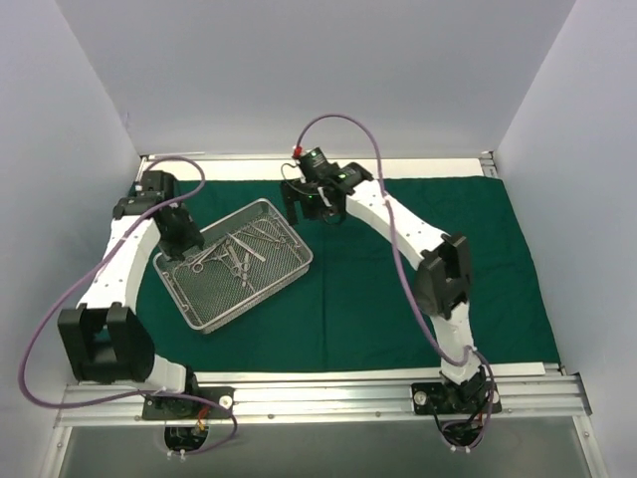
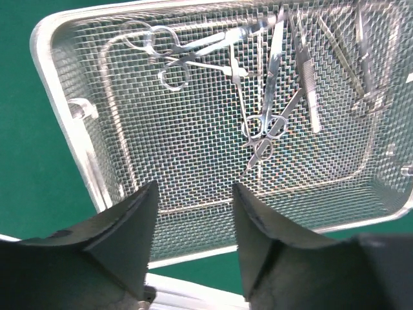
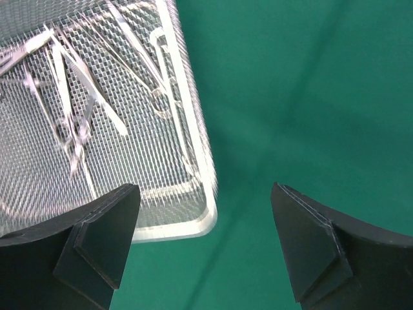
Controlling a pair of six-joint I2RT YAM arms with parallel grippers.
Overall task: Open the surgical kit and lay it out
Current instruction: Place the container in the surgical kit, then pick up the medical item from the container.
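From above, the left gripper [image 1: 187, 242] hides the tray's [image 1: 257, 296] left corner, and the instruments [image 1: 239, 254] tangle too finely to tell apart. The left wrist view cuts off the tray's right end. The green cloth [image 1: 428, 289] lies spread flat, with open room right of the tray, which sits askew near the cloth's left edge. The left gripper hovers over it, fingers partly apart, holding nothing. The right gripper [image 1: 302, 207] hangs just beside its far corner, fingers wide, gripping nothing

The mesh tray [image 3: 197, 139] runs off the right wrist view's left edge, its instruments [image 3: 95, 97] blurred.
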